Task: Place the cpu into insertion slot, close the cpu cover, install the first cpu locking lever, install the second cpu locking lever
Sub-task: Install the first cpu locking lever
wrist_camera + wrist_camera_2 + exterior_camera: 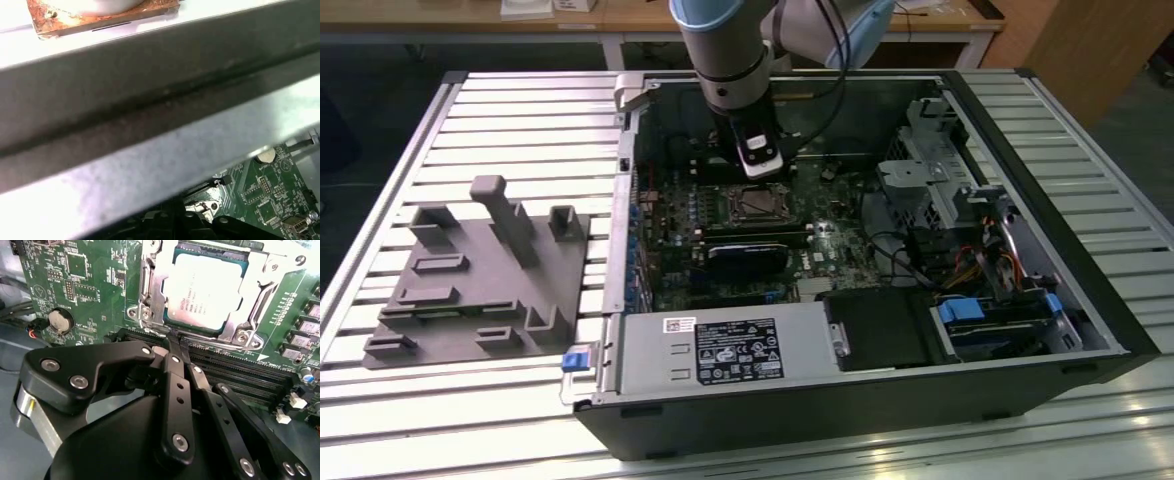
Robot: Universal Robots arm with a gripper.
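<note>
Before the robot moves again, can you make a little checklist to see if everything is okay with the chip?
1. Cpu sits in the slot: ok.
2. Cover lies down flat over the cpu's edges: ok.
3. Hand is at the cover's edge beside the memory slots: ok.
4. Hand holds a lever: no.
5. Both levers locked: cannot tell.
6. Arm is inside the open case, touching no wall: ok.

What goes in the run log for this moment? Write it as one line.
cpu: seated in insertion slot | cpu cover: down over it | gripper: shut, tips at socket's edge beside memory slots
</note>
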